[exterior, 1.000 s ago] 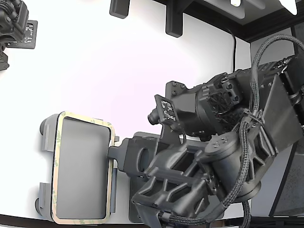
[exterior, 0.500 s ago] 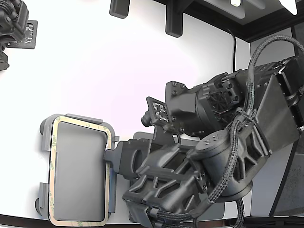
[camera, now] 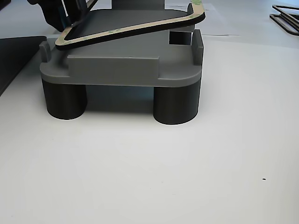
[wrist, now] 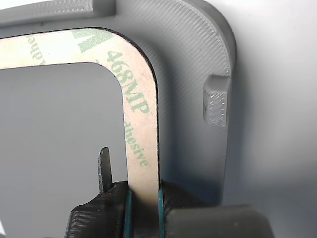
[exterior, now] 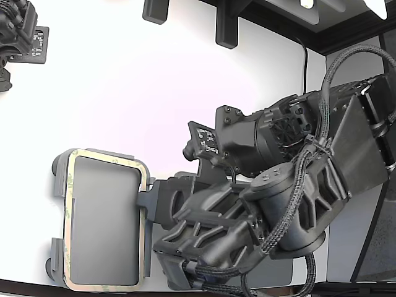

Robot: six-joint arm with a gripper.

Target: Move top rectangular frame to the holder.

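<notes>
The tan rectangular frame [exterior: 69, 210] with green print lies over the light grey holder [exterior: 60, 176] at the exterior view's lower left. My gripper [exterior: 147, 201] is shut on the frame's side nearest the arm. In the wrist view the frame's strip [wrist: 141, 114] runs between my two fingers [wrist: 99, 210], above the holder [wrist: 193, 59] and its raised tab [wrist: 216, 101]. In the other view the frame [camera: 131, 25] is tilted over the holder [camera: 121, 70], its far corner higher than the end held by my gripper [camera: 63, 14].
The holder stands on dark round legs [camera: 176, 105]. A dark flat mat [camera: 14, 56] lies beside it. Black frames [camera: 287, 16] lie further off. A second black device [exterior: 18, 31] sits at the exterior view's upper left, and black brackets [exterior: 226, 25] stand at the back.
My gripper and the frame have shifted a little toward the exterior view's left, further over the holder. The arm has lowered and leaned in.
</notes>
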